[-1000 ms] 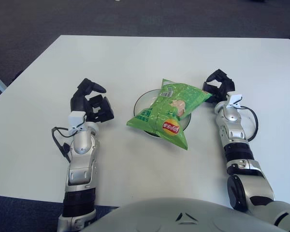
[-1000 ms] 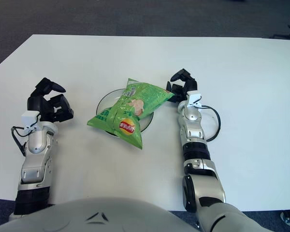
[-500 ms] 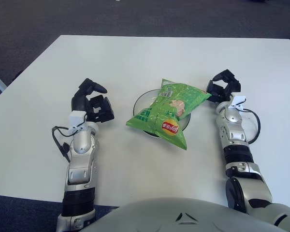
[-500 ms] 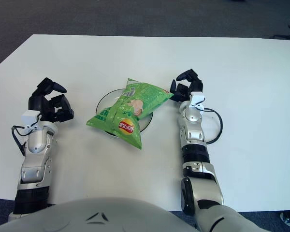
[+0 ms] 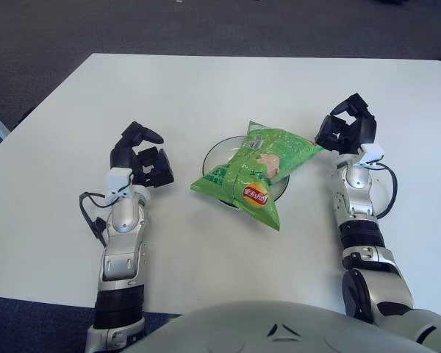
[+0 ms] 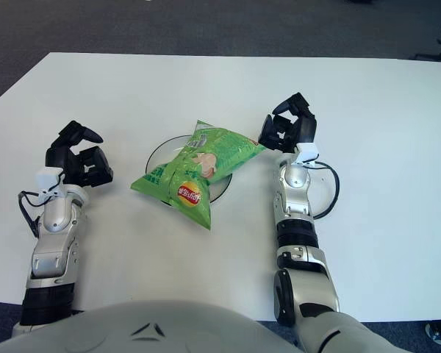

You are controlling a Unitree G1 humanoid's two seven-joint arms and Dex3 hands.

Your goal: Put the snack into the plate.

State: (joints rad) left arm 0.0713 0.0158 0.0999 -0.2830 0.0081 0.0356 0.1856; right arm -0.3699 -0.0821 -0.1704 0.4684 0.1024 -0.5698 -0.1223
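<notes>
A green snack bag lies across a round plate in the middle of the white table, its lower corner hanging over the plate's near rim. My right hand is just right of the bag's upper right corner, raised, fingers spread and holding nothing. My left hand shows to the left of the plate, fingers relaxed and empty.
The white table stretches wide behind the plate. A black cable loops beside my right forearm, and another cable runs by my left forearm. Dark carpet lies beyond the table's far edge.
My right hand has let go of the bag's corner and drawn back to the right and upward. The bag has settled slightly lower on the plate. The left hand barely moved.
</notes>
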